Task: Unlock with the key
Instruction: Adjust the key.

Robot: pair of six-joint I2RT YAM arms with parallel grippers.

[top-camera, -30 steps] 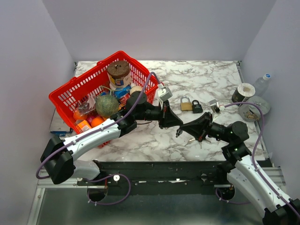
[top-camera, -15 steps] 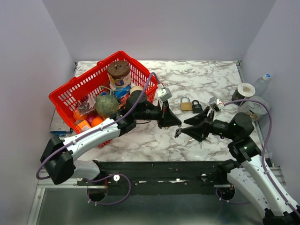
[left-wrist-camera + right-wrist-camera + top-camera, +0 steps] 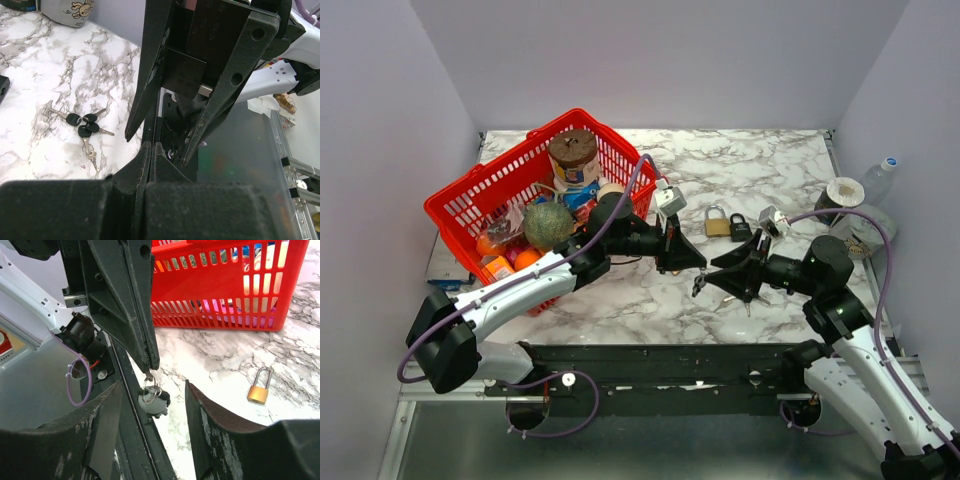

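Just sprung wide with right gripper (image 3: pixel 152 385) around key ring, pinching light, swingy key (image 3: pixel 155 407) by its ring (image 3: pixel 148 390) in left gripper (image 3: pixel 150 362), better gripped at stiff head.

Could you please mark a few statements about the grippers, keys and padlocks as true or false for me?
1. The left gripper is shut, with a key ring hanging from its tip. True.
2. The right gripper is clamped on that key ring. False: its jaws stand open on either side, holding nothing.
3. The brass padlock lies on the table, outside the red basket. True.
4. The bunch of keys lies in the basket. False: it lies on the table.
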